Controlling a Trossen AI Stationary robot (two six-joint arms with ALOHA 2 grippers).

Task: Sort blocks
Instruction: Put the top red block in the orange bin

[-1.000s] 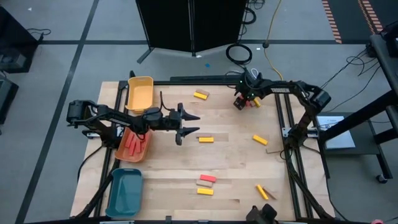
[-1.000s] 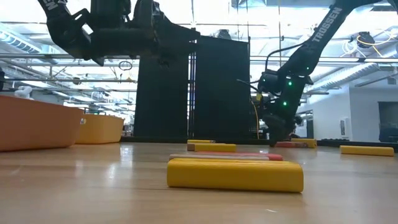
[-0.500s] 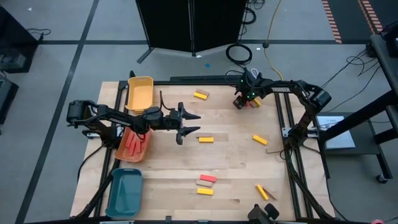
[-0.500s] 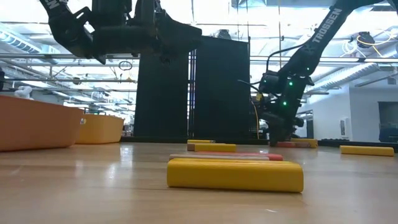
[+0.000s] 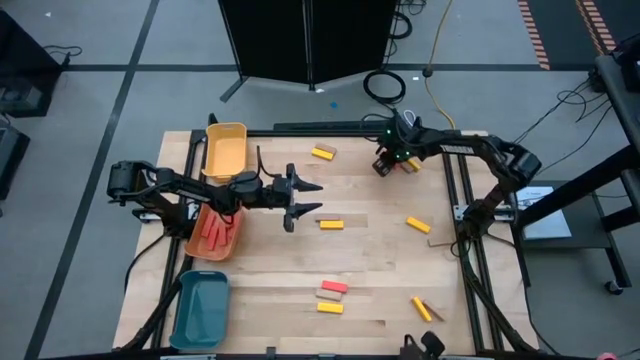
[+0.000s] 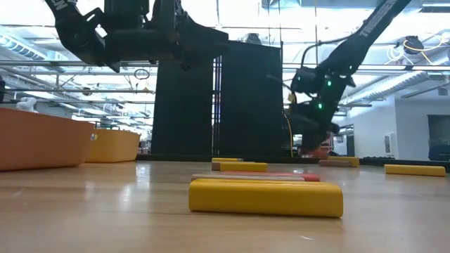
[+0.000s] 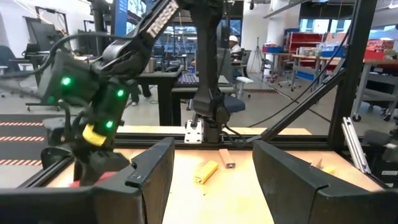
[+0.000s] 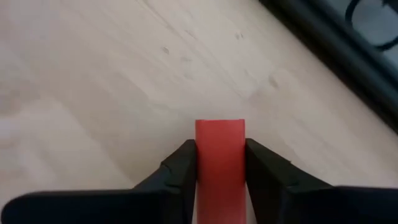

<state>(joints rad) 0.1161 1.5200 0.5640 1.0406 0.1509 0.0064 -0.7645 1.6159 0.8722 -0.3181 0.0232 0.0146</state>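
Workshop floor of grey tiles around a pale wooden table (image 5: 370,270) with a black frame; tall black cabinet (image 5: 305,40) beyond the table's far edge.

Trays, all at the table's left edge: yellow plastic tray (image 5: 224,150) at the far corner; orange plastic tray (image 5: 213,232) next toward the near side, holding red bars lying roughly along its length; teal plastic tray (image 5: 200,308) nearest.

Left gripper (image 5: 303,197): above the table just beside the orange tray, fingers parted, nothing between them.

Right gripper (image 5: 384,165): near the table's far edge, well apart from the orange tray; fingers (image 8: 180,168) clamped on the two long sides of a short red rectangular block (image 8: 220,155), clear of the tabletop in the low view; block's long axis running forward out of the fingers.

Loose blocks on the table: yellow bar (image 5: 322,153) near the far edge, angled; yellow bar (image 5: 331,224) just beyond the left gripper from the orange tray, long axis across the table; yellow bar (image 5: 418,225) toward the right side, angled; red bar (image 5: 334,287) and yellow bar (image 5: 330,308) at the near middle, both crosswise; yellow bar (image 5: 421,308) at the near right, diagonal.
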